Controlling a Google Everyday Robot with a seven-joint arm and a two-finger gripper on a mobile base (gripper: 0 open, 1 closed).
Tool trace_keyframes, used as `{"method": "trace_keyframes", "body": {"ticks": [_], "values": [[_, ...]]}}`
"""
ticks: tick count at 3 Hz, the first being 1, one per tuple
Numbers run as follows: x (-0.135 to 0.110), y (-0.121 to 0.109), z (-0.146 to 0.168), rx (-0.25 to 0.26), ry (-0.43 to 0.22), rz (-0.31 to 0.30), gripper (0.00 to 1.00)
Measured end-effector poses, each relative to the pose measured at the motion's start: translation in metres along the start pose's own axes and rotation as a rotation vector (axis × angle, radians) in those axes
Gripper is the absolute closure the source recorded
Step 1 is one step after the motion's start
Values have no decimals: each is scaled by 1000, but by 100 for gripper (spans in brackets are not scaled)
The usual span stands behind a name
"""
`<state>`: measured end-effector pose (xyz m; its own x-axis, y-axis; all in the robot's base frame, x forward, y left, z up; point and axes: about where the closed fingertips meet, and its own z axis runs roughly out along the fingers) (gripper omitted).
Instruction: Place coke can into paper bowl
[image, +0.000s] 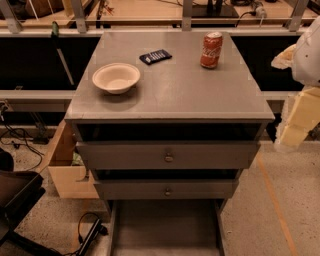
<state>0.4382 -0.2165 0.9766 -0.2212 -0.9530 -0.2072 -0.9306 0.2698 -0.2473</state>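
The coke can (211, 50) stands upright at the back right of the grey cabinet top (175, 95). It is red with white script and a silver top. The paper bowl (116, 77) sits at the left of the top, cream, empty, rim up. The can and the bowl are well apart. My gripper (299, 117) is at the right edge of the view, beyond the cabinet's right side, lower than and to the right of the can. It touches nothing on the top.
A small dark flat rectangular object (155, 56) lies between the bowl and the can, toward the back. Three drawers (168, 156) stick out below the front edge. A railing (150, 22) runs behind the cabinet. A wooden box (70, 175) and cables lie on the floor at the left.
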Motion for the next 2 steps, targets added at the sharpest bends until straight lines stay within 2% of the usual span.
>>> {"method": "trace_keyframes", "body": {"ticks": [1, 2], "values": [[0, 0, 0, 0, 0, 0, 0], [-5, -12, 3, 48, -52, 29, 0]]}}
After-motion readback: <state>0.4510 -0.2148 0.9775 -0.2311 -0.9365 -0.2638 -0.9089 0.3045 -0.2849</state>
